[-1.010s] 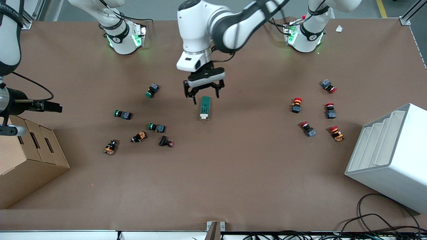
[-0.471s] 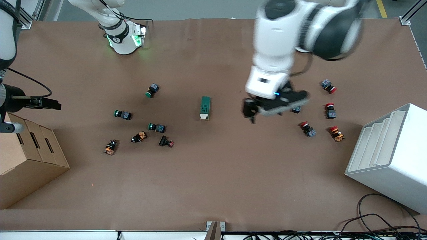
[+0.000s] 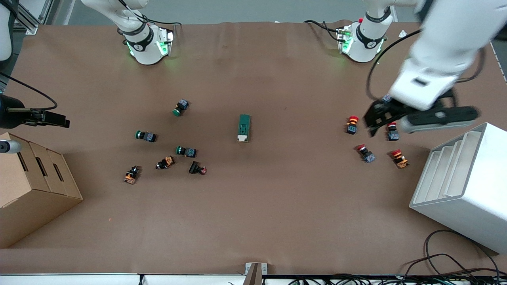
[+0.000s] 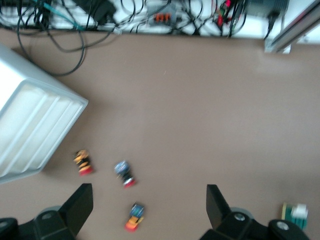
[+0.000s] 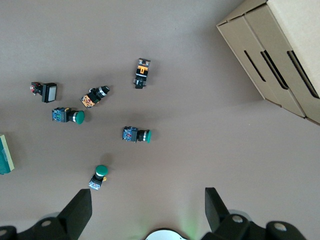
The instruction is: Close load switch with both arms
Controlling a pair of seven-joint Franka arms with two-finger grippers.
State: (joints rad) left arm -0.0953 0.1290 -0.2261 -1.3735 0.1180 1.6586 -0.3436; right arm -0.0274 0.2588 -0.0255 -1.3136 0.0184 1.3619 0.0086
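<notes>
**A:** Where does the load switch lie?

**B:** Flat on the brown worktop, about midway between the two arms' ends, its cream lever end turned toward the front camera. Nothing touches it. It also shows at the edge of both wrist views.

**A:** And the left hand?

**B:** It is up in the air, well apart from the load switch toward the left arm's end, over the group of red-capped push buttons. The front view blurs it, but the left wrist view shows its fingers spread wide apart with nothing between them.

**A:** The right hand?

**B:** Also in the air, well apart from the load switch toward the right arm's end, over the worktop's edge just above the cardboard box. In the right wrist view its fingers stand apart and empty.

**A:** What else lies around the load switch?

**B:** Toward the right arm's end, a scatter of green-capped push buttons and orange push buttons. Toward the left arm's end, past the red-capped ones, a white ribbed bin. Cables trail off the worktop's edge nearest the front camera.
</notes>
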